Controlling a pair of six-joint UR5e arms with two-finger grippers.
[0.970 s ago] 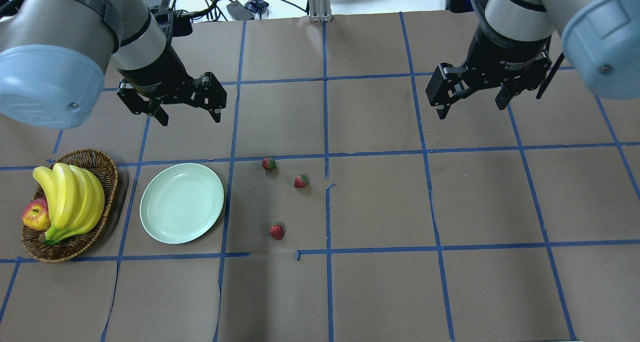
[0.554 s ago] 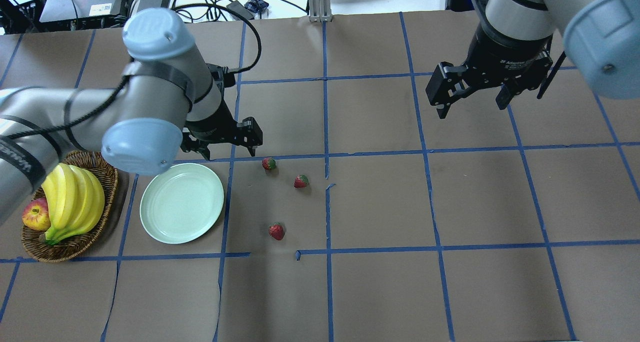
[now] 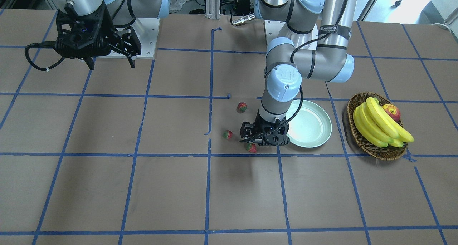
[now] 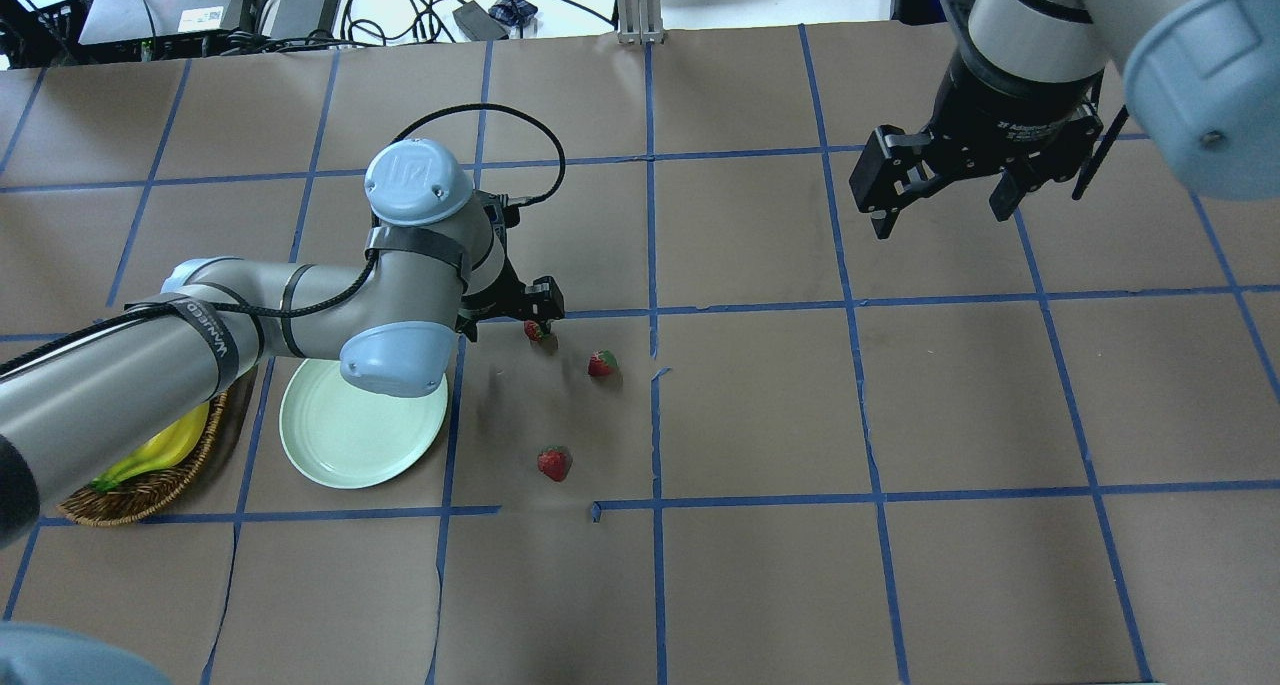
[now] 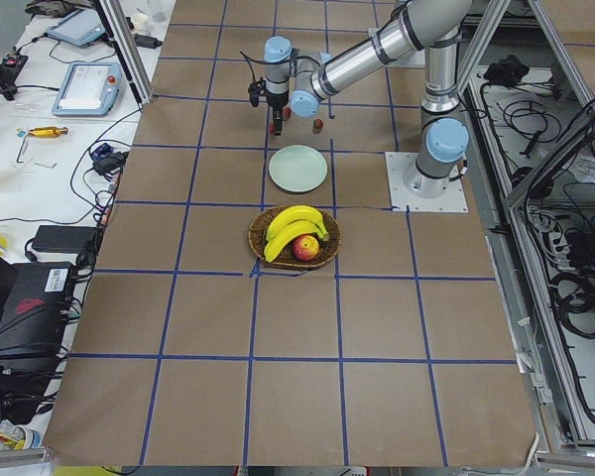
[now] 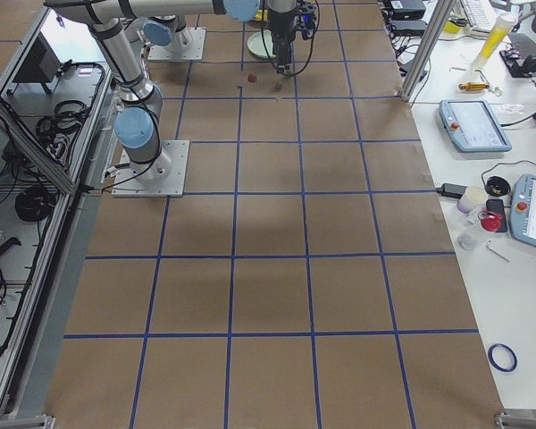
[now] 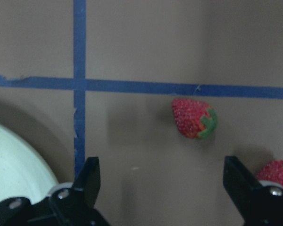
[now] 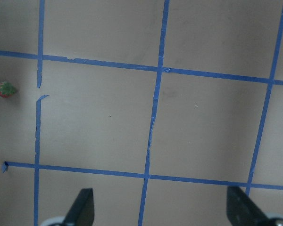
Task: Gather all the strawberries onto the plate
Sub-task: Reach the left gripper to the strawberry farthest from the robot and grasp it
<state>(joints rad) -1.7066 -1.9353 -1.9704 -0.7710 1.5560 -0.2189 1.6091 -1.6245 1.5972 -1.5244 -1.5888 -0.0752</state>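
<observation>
Three strawberries lie on the brown table to the right of the plate (image 4: 352,443): one (image 4: 538,331) at the blue tape line, one (image 4: 602,363) beside it, one (image 4: 553,462) nearer the robot. My left gripper (image 4: 537,317) hangs low over the first strawberry, open and empty. In the left wrist view that strawberry (image 7: 194,117) lies ahead of the gap between the spread fingers (image 7: 89,176). A second strawberry (image 7: 275,173) is by the right finger, and the plate's rim (image 7: 19,160) is at lower left. My right gripper (image 4: 940,197) is open and empty, high at the far right.
A wicker basket (image 3: 372,146) with bananas (image 3: 379,123) and an apple (image 3: 392,112) stands beside the plate (image 3: 311,127), on the side away from the strawberries. My left forearm (image 4: 200,355) crosses over the basket and the plate's edge. Blue tape lines grid the table.
My left arm has swung from high at the far left down and right, with its open gripper now low over the strawberry at the tape line. The right arm has not moved.
</observation>
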